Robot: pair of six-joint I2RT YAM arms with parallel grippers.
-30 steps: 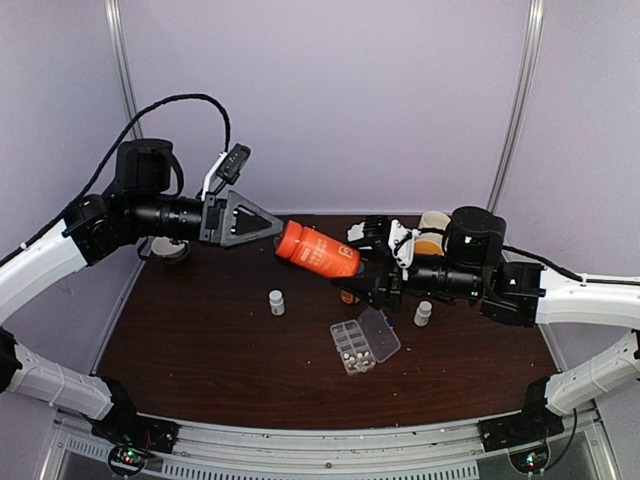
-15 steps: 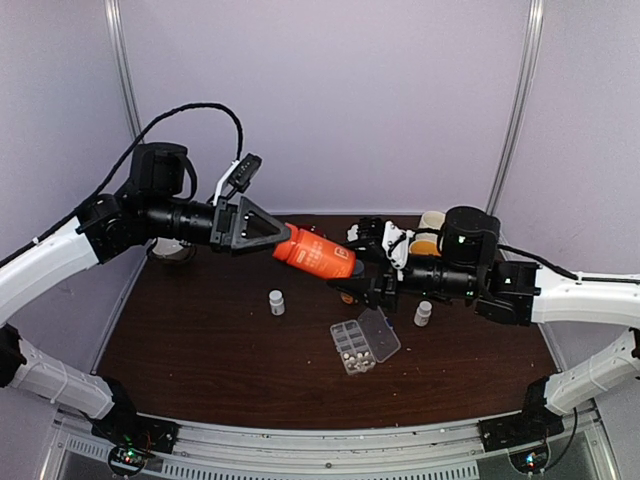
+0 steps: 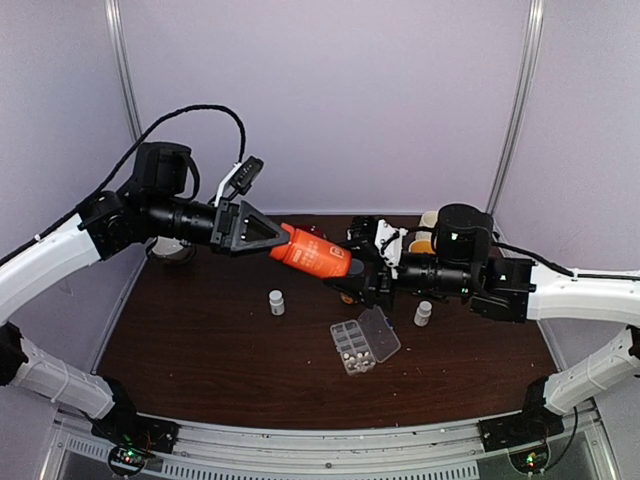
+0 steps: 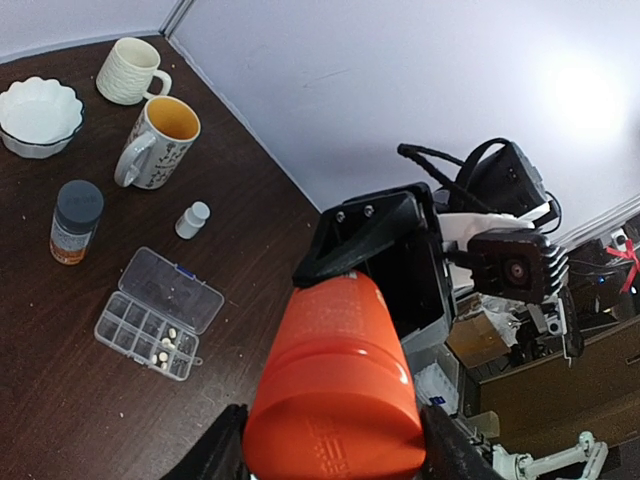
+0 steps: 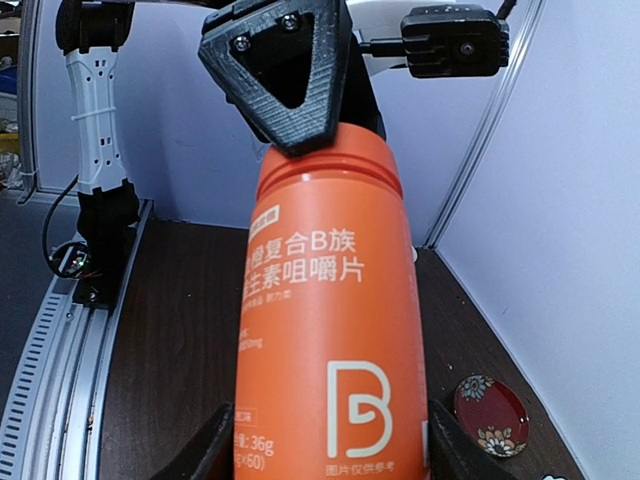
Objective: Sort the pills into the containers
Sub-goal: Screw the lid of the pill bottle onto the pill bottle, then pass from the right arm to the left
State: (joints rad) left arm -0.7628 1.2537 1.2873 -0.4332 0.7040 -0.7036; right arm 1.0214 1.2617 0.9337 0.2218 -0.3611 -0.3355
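An orange pill bottle [image 3: 315,255] hangs in the air between both grippers, above the table. My left gripper [image 3: 287,240] is shut on its cap end [image 4: 335,400]. My right gripper [image 3: 355,270] is shut on its labelled body [image 5: 330,340]. The clear organizer box [image 3: 355,350] lies below on the table with its lid [image 3: 381,333] open. It also shows in the left wrist view [image 4: 135,325]. Several tiny whitish pills [image 4: 165,343] lie in its compartments, and they show in the top view too [image 3: 352,352]. Neither gripper is near the box.
Two small white bottles [image 3: 277,301] [image 3: 423,313] stand on either side of the box. Two mugs [image 4: 155,145] [image 4: 130,70], a white bowl [image 4: 38,112] and a dark-capped bottle [image 4: 75,220] stand at the back right. A small red dish [image 5: 490,415] lies by the back wall.
My left arm has moved right and its gripper has come onto the bottle's cap end. My right gripper and the bottle have shifted slightly left.
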